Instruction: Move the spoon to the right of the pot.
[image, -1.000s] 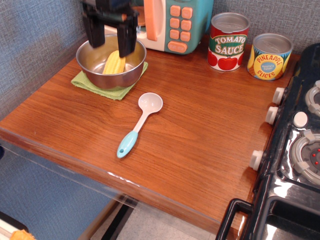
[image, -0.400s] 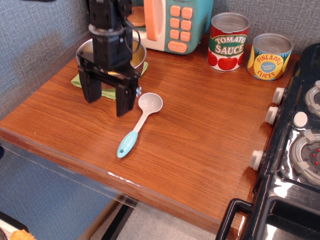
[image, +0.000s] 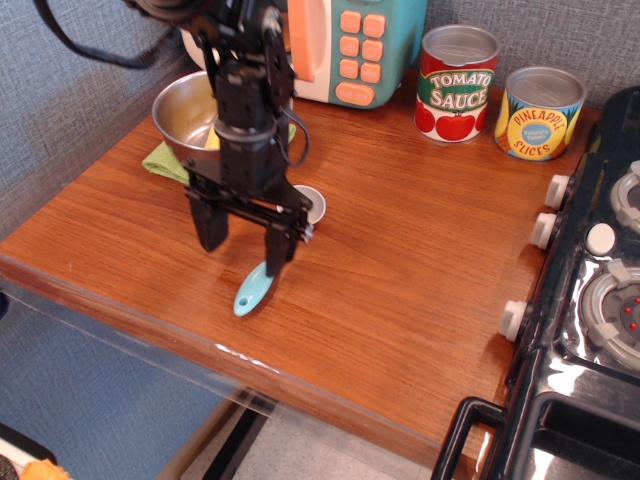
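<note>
The spoon (image: 251, 291) lies on the wooden counter in front of the pot; its light blue handle end and part of its white bowl show, the neck is hidden behind my gripper. The steel pot (image: 184, 112) sits on a green cloth (image: 164, 160) at the back left, with something yellow inside. My black gripper (image: 243, 247) hangs open over the spoon's neck, its fingers pointing down, one finger to the left of the spoon and one right at its handle. It holds nothing.
A toy microwave (image: 340, 45) stands behind the pot. A tomato sauce can (image: 456, 83) and a pineapple slices can (image: 540, 112) stand at the back right. A black toy stove (image: 590, 300) borders the counter's right side. The counter's front edge (image: 200, 340) is close.
My gripper has moved from above the pot forward and down to the spoon, staying open. The spoon and the pot have not moved.
</note>
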